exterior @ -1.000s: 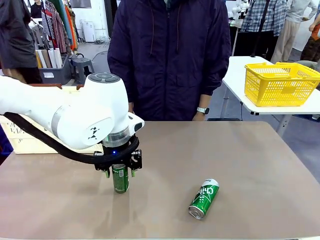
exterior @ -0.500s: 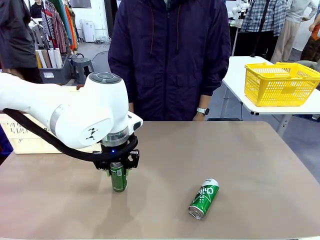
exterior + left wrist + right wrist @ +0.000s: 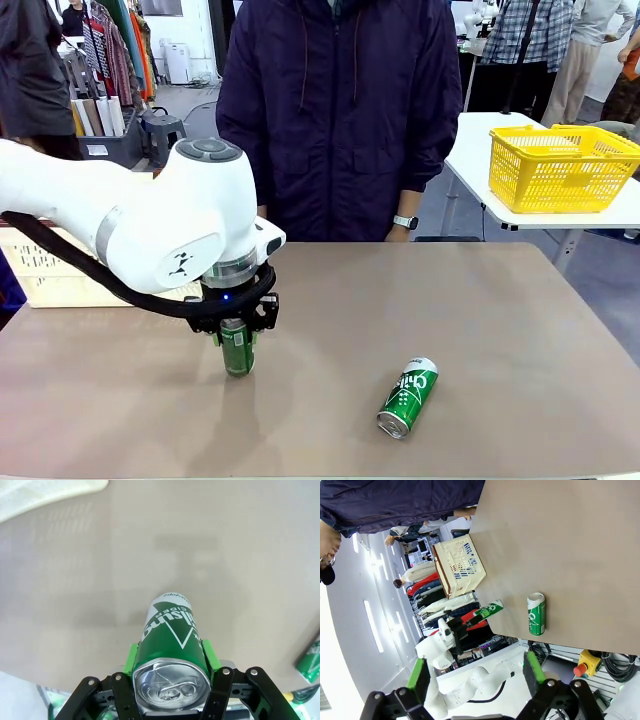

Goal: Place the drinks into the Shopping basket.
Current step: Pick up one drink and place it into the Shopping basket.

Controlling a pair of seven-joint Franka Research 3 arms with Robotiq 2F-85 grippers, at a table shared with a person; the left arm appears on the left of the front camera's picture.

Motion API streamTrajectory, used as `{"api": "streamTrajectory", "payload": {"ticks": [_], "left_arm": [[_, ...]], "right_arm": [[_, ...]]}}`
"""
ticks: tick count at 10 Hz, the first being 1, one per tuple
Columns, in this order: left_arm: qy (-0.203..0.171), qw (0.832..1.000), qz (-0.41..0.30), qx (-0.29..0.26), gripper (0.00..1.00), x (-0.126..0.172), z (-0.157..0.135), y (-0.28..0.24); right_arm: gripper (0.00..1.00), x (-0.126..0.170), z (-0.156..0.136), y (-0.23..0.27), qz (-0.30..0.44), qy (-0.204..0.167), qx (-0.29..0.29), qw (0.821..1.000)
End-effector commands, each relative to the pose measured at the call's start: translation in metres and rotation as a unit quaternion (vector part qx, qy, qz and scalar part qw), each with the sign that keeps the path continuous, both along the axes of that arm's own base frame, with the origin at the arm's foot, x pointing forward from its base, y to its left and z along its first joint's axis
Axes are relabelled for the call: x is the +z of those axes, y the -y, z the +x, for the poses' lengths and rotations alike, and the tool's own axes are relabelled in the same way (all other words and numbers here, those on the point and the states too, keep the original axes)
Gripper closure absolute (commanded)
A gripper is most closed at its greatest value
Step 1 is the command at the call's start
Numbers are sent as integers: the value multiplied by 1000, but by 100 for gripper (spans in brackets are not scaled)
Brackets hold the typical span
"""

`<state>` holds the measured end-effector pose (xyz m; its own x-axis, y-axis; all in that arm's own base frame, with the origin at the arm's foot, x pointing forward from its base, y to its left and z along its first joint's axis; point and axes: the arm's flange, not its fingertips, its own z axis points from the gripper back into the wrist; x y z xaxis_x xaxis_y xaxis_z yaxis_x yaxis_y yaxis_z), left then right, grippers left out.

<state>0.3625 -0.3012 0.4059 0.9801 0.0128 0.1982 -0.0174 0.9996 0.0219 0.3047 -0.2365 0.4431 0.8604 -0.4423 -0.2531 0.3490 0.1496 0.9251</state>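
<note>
From the front, the left gripper (image 3: 237,337) pointed straight down and squeezed the top part of a green can (image 3: 238,360). The can stood upright over the brown table (image 3: 480,310). I could not tell if it touched the table. A second green can (image 3: 408,397) lay on its side, well apart, toward the right. The Shopping basket (image 3: 48,270) sat at the table's left edge, partly hidden behind the white arm. A person (image 3: 340,110) in a dark jacket stood at the far side. A yellow basket (image 3: 560,165) sat on another table.

From the left wrist, the green pads pressed both sides of the green can, and its silver top faced the camera.

From the right wrist, the right gripper (image 3: 475,675) had its jaws spread wide with nothing between them. The second green can lay near the table's edge, and the Shopping basket stood farther off.
</note>
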Motion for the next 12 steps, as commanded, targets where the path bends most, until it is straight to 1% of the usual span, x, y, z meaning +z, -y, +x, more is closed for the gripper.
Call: {"api": "streamTrajectory", "payload": {"ticks": [1, 2, 3, 4, 5, 6, 7, 10, 11, 12], "left_arm": [[-3, 999, -26, -37, 100, 81, -7, -12], [-17, 998, -35, -55, 100, 119, -14, -10], [-9, 997, -38, -60, 100, 152, -20, -10], [-5, 998, -33, -47, 100, 178, -24, -13], [-14, 998, -39, -53, 100, 197, -27, -16], [-27, 998, -23, -44, 100, 198, -32, -16], [-3, 998, -35, -51, 100, 191, -37, -12], [-3, 998, -35, -51, 100, 191, -37, -12], [-13, 998, -25, -50, 100, 193, -37, -10], [1, 1000, -20, 10, 100, 210, -21, -31]], "right_arm": [[0, 6, 1, 1, 9, -1, -2, 1000], [0, 6, 1, 1, 9, -1, -2, 1000], [0, 6, 1, 1, 9, -1, -2, 1000], [0, 6, 1, 1, 9, -1, -2, 1000], [0, 6, 1, 1, 9, -1, -2, 1000], [0, 6, 1, 1, 9, -1, -2, 1000], [0, 6, 1, 1, 9, -1, -2, 1000], [0, 6, 1, 1, 9, -1, -2, 1000], [0, 6, 1, 1, 9, -1, -2, 1000], [0, 6, 1, 1, 9, -1, -2, 1000]]}}
